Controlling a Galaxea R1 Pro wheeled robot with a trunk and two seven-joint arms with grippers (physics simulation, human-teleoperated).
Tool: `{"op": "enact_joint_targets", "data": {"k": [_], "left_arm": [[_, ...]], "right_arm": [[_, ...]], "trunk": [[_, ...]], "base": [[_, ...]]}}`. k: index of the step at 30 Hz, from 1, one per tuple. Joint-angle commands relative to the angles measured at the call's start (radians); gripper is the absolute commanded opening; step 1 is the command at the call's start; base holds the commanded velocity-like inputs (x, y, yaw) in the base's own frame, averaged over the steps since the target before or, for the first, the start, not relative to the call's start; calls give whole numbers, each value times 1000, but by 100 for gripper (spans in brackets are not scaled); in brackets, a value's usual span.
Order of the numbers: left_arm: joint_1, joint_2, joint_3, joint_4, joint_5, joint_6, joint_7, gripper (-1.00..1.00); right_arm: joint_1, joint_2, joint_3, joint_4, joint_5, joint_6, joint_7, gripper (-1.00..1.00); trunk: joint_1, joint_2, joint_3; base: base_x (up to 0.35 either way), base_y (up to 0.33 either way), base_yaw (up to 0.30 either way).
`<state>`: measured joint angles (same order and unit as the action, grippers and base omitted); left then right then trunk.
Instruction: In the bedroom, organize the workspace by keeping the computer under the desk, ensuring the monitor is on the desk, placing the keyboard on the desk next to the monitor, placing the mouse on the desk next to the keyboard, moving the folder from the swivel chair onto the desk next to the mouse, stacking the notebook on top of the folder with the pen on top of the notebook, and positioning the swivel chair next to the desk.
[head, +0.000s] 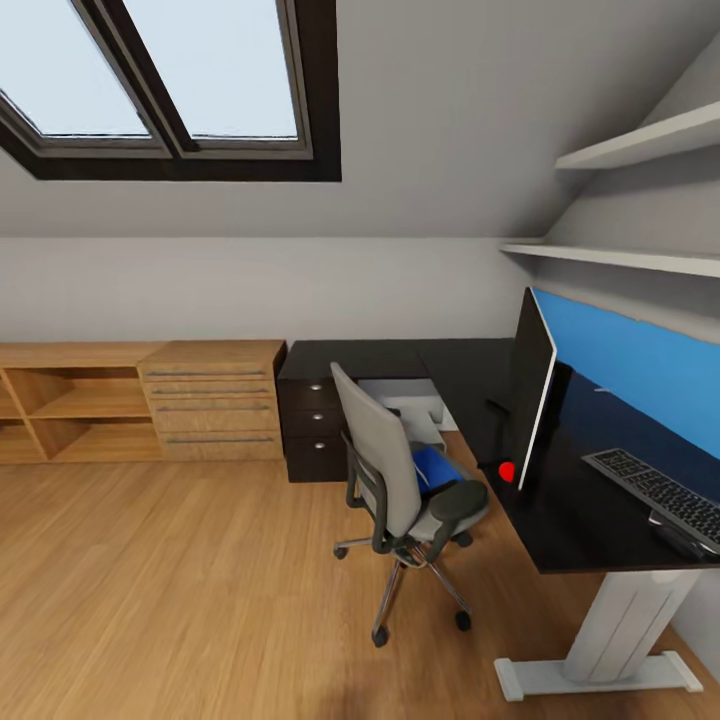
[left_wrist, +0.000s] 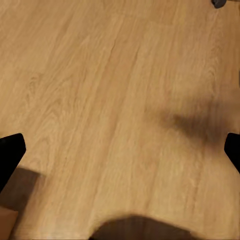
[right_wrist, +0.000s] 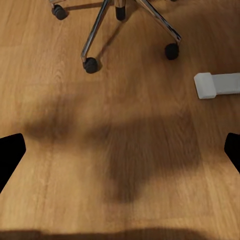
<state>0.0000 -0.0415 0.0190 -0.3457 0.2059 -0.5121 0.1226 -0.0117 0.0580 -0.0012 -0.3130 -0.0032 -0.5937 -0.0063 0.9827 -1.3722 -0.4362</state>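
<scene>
Both grippers are held spread and empty above the plank floor (left_wrist: 100, 100): the left gripper (left_wrist: 120, 150) with bare boards between its dark fingertips, the right gripper (right_wrist: 120, 150) looking toward the chrome base of the swivel chair (head: 405, 480) and a white foot of the bench (right_wrist: 220, 84).

From the head view, the chair is seen drawn up near the inner corner of the bench (head: 580, 520), with the blue folder (head: 432, 468) lying on its seat. The monitor (head: 532, 385) stands on the bench, and the keyboard (head: 665, 497) lies beside it.

The folder is judged the step in hand. It would best be approached from the chair's open front, clear of the armrest, and lifted flat.

Most of the folder is hidden by the chair back. The keyboard is cut off at the frame edge. A pale box (head: 405, 400) under the bench may be the computer, though this is hard to make out.
</scene>
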Motion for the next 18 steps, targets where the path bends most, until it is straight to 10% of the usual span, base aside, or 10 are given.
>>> {"op": "enact_joint_targets", "data": {"k": [1,8,16,18], "left_arm": [[0,-5,2,-2,-1,1,21,100],[0,-25,-6,-13,-5,18,203,100],[0,-26,-8,-144,-5,215,259,100],[0,-26,-8,-274,-5,374,261,100]], "right_arm": [[-1,-1,-1,0,-1,-3,-1,100],[-1,-11,-4,-4,-4,-13,-1,100],[-46,-15,-6,-34,-4,-59,-17,100],[-126,-12,-5,-39,-4,2,-59,100]], "trunk": [[4,-8,-4],[31,-57,-26],[61,-113,-51],[69,-127,-57]], "base": [[0,0,0],[0,0,0],[0,0,0],[0,0,0]]}}
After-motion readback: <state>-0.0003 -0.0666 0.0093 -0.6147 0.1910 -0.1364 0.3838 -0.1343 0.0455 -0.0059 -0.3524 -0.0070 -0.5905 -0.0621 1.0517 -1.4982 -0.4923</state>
